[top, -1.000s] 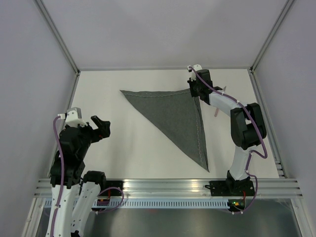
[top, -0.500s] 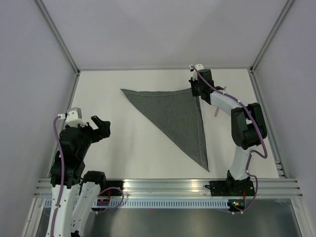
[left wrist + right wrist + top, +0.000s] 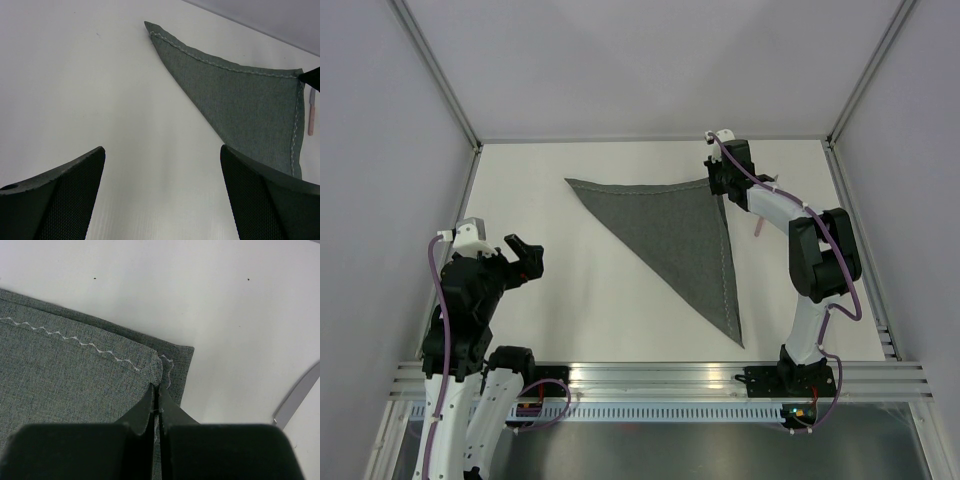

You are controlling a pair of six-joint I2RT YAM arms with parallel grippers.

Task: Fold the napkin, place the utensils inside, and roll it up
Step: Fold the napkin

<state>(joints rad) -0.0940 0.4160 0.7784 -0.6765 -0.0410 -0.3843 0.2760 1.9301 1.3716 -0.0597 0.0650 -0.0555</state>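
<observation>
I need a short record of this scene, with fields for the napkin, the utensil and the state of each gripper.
napkin: folded into a triangle, lying flat on the table
utensil: one slim pale piece on the table, beside the napkin's right edge, not inside it
right gripper: jaws shut on the napkin's far right corner
left gripper: jaws open, holding nothing, apart from the napkin

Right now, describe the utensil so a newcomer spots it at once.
Find the dark grey napkin, folded into a triangle on the white table. Just beyond its right edge, beside the right arm, lies the utensil: a slim, pale pinkish sliver, the only loose item off the cloth.
</observation>
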